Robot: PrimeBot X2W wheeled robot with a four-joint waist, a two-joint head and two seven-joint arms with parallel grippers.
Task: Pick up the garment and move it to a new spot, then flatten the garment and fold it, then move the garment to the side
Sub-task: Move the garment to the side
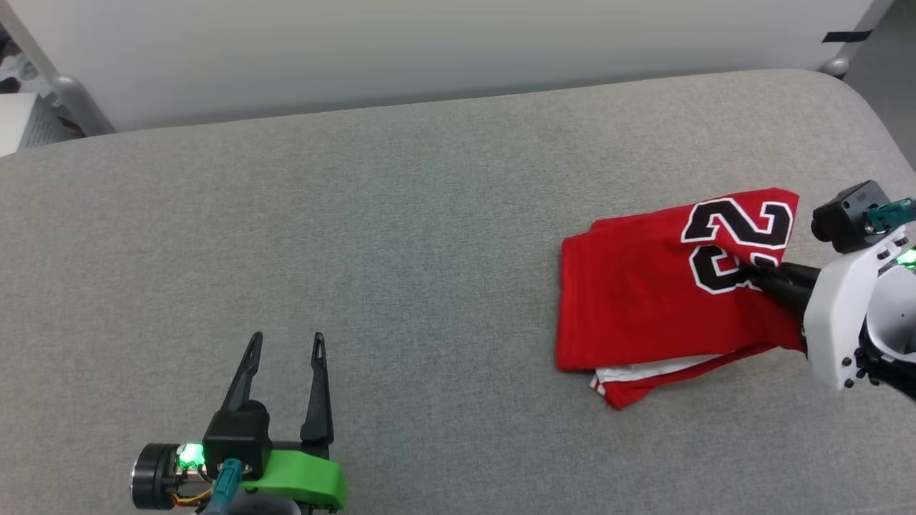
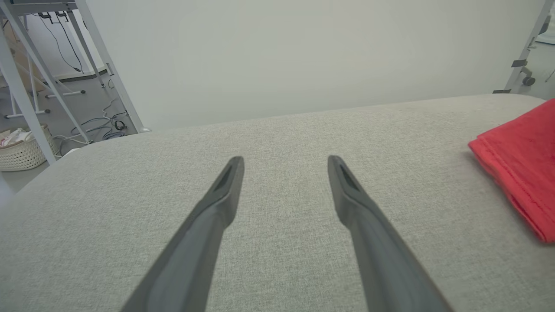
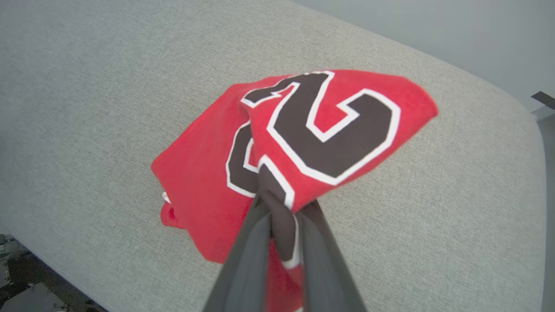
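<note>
The head view looks down on a broad grey fabric-covered surface [image 1: 401, 236] with rounded corners, set before a pale wall [image 1: 429, 50]. The folded red garment [image 1: 630, 307] lies at the right side of this surface, with a white-and-red striped edge showing under its near side. Large black numerals outlined in white sit on its upper right part. The right gripper [image 1: 760, 275] reaches in from the right edge and its dark fingers are clenched on a fold of the garment at the numerals. The left gripper [image 1: 288, 336] is at the lower left, well apart from the garment, its two fingers spread and empty over bare cloth.

In the left wrist view, the same grey surface runs up to the pale wall. The left gripper [image 2: 285, 161] stands released, with a wide gap between its fingers and nothing in it. A corner of the garment [image 2: 520, 173] lies at the right edge. Behind the surface on the left are metal frame legs [image 2: 26, 86], loose cables [image 2: 104, 125] on the floor and a pale woven basket [image 2: 21, 151].

In the right wrist view, the grey surface slopes across the frame. The right gripper [image 3: 284, 208] pinches a bunched fold of the garment [image 3: 329, 130] between its fingers, lifting the numbered part into a peak while the rest lies on the surface.
</note>
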